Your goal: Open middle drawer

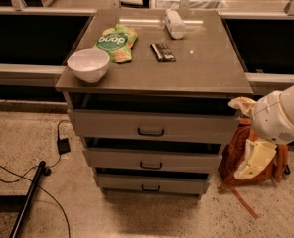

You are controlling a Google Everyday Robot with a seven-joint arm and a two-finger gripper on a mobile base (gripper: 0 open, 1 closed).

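One legible item only: green snack bag (114, 42), lying on the cabinet (206, 63) top, left-rear area. It carries a round green patch with large white lower-case lettering that reads roughly "dong"; letter shapes are uncertain and the smaller print around it is not readable. Dark flat packet (163, 52), centre of the cabinet top: markings too small to tell. White bottle (175, 24), lying at the rear of the cabinet top: any label cannot be read. Gripper (251, 162): hangs off the cabinet's right side, below the top; no marking readable on it.
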